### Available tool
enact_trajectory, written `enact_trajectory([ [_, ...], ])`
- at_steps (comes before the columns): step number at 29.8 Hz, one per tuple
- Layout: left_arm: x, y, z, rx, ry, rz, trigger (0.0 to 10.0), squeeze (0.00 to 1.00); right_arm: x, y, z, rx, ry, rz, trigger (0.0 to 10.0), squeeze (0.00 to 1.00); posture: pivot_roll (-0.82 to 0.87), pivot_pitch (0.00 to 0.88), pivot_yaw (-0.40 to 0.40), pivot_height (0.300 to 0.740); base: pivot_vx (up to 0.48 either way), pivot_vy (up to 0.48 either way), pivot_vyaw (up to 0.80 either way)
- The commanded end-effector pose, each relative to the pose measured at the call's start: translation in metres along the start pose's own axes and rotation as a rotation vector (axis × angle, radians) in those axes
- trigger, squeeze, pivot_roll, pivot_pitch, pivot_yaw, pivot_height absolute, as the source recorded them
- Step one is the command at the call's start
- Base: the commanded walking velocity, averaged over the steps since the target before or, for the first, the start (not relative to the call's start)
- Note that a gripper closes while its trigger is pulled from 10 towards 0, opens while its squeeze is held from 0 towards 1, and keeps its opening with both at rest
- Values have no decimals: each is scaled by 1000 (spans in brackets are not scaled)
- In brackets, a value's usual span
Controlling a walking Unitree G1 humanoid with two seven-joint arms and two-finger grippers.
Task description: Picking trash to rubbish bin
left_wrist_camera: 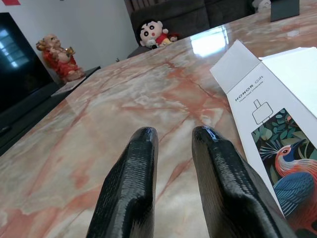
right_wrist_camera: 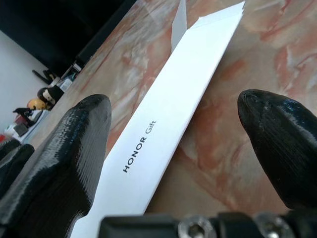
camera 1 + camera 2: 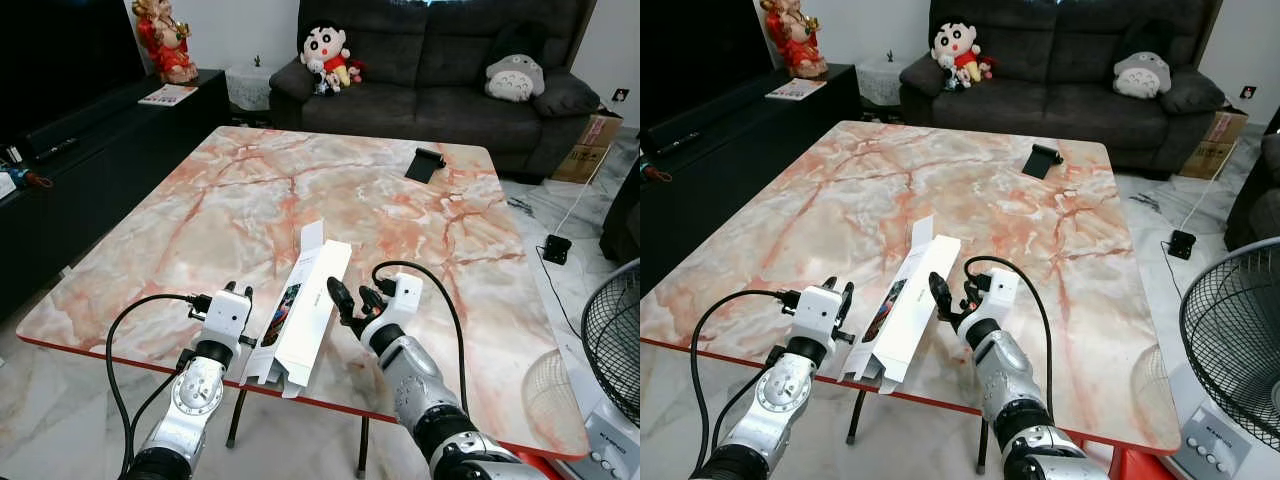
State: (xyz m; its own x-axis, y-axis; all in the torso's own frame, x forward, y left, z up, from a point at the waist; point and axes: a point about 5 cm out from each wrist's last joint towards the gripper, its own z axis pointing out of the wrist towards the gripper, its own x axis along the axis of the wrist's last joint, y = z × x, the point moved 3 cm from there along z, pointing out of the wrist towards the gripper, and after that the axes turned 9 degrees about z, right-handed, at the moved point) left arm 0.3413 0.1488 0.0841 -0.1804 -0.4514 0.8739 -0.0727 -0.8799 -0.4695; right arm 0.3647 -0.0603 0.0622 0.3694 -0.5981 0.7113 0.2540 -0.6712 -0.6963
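Note:
A long white carton [image 3: 305, 310] printed "HONOR Gift" lies on the marble table [image 3: 200, 210] near its front edge. Its end flaps are open and its near end overhangs the edge. My left gripper [image 3: 240, 292] hovers just left of the carton. Its fingers [image 1: 141, 148] are a narrow gap apart with nothing between them, and the carton's bird picture [image 1: 285, 168] lies beside them. My right gripper [image 3: 352, 297] hovers just right of the carton, open wide. Its fingertips [image 2: 89, 119] point across the carton's white side [image 2: 198, 74] without touching it.
A small black object [image 3: 425, 163] lies at the table's far right. Behind the table is a dark sofa [image 3: 440, 70] with plush toys. A low black cabinet [image 3: 90, 130] runs along the left. A fan [image 3: 615, 340] and a power adapter [image 3: 556, 248] are on the floor at the right.

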Motion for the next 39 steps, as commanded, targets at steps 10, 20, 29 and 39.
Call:
enact_trajectory([
  [10, -4, 4, -1, -19, -22, 2, 10000, 0, -21, -25, 10, 46, -98, -39, 10000, 0, 48, 0, -9, 740, 0, 0, 0],
  [20, -4, 4, -1, -23, -22, -1, 10000, 0, -31, -31, 10, 56, -148, -49, 10000, 0, 51, 0, -10, 740, 0, 0, 0],
  [29, -3, 4, -1, -23, -21, 0, 10000, 0, -42, -32, 9, 61, -203, -62, 10000, 0, 54, 0, -10, 740, 0, 0, 0],
  [39, -3, 6, -1, -33, -20, -4, 10000, 0, -44, -41, 11, 99, -228, -35, 10000, 0, 52, 0, -10, 740, 0, 0, 0],
])
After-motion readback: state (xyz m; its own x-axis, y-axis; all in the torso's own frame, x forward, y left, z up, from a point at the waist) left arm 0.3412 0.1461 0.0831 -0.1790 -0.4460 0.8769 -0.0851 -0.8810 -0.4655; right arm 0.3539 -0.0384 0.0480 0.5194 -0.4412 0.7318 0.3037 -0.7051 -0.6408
